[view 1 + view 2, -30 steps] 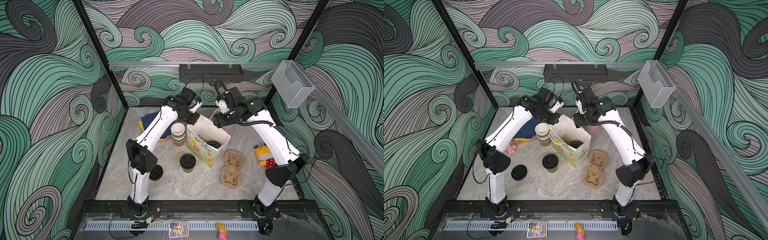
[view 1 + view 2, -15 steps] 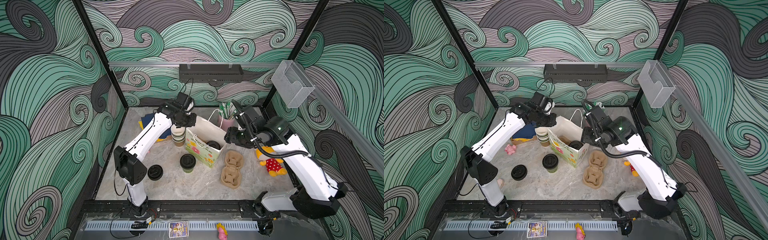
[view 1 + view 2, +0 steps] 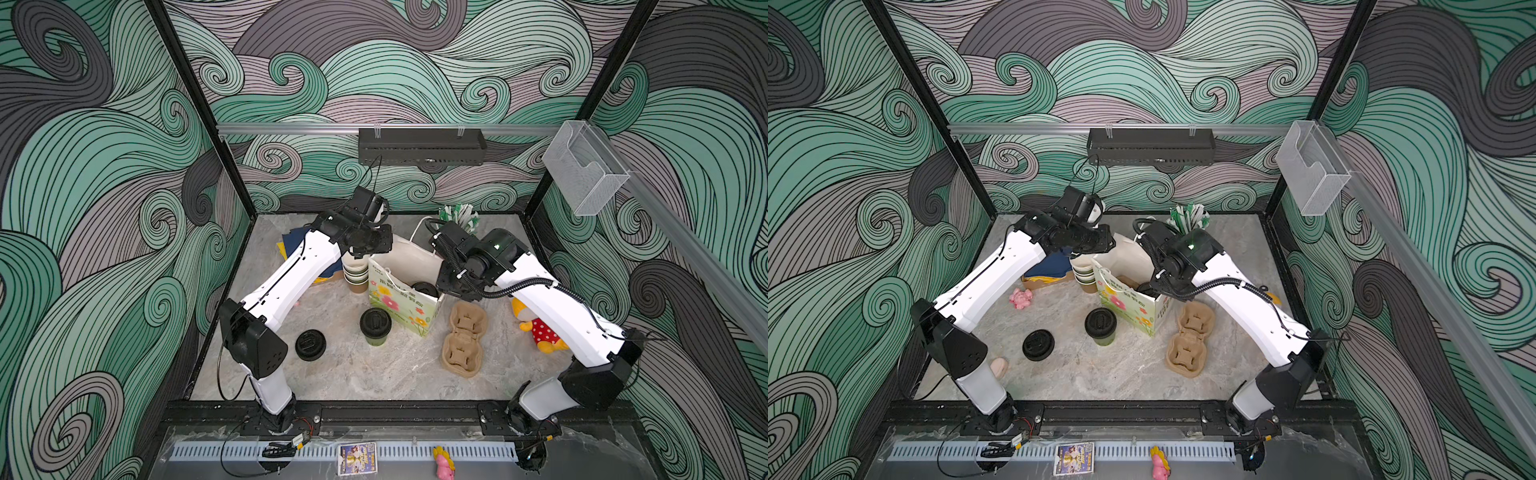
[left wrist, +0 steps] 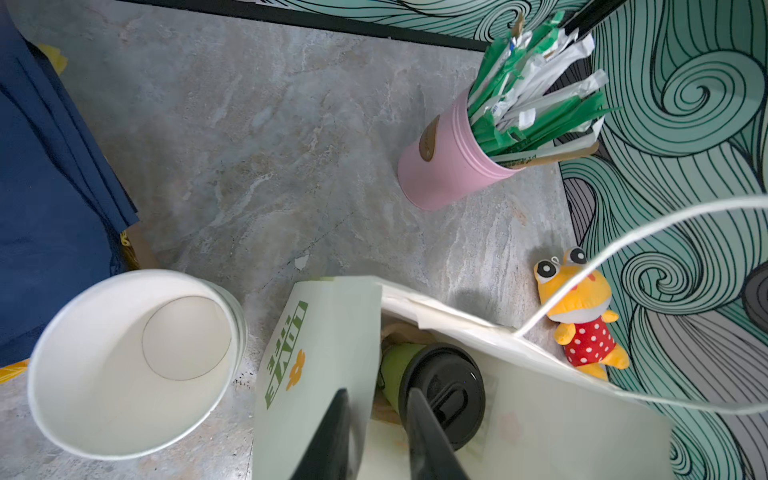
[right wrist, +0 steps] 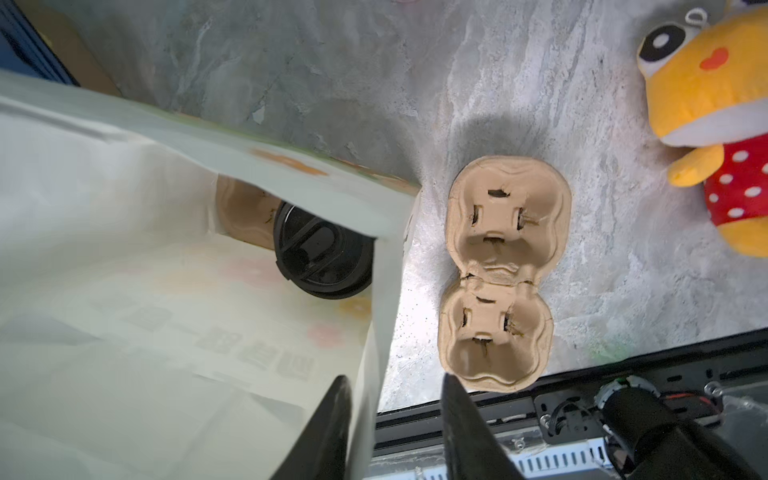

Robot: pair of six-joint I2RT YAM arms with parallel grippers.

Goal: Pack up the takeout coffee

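Observation:
One takeout coffee cup [image 3: 375,326], olive green with a black lid, stands on the table in front of the flowered paper bag [image 3: 399,299]. A second lidded cup [image 4: 440,395] sits inside the bag on brown pulp; its lid [image 5: 324,262] also shows in the right wrist view. My left gripper [image 4: 376,392] straddles the bag's left wall, one finger outside and one inside beside the cup, jaws apart. My right gripper [image 5: 395,380] straddles the bag's right wall [image 5: 374,332], open, with a gap on its outer side.
A loose black lid [image 3: 310,345] lies left of the standing cup. A stack of empty cups [image 3: 355,272] stands beside the bag's left side. A brown pulp carrier [image 3: 463,338], a plush toy [image 3: 540,332], a pink straw cup [image 4: 449,166] and blue cloth [image 4: 41,208] surround the bag.
My right arm swung from the bag's back rim round to its right wall, and its jaws narrowed. My left gripper stayed at the left wall and its jaws parted.

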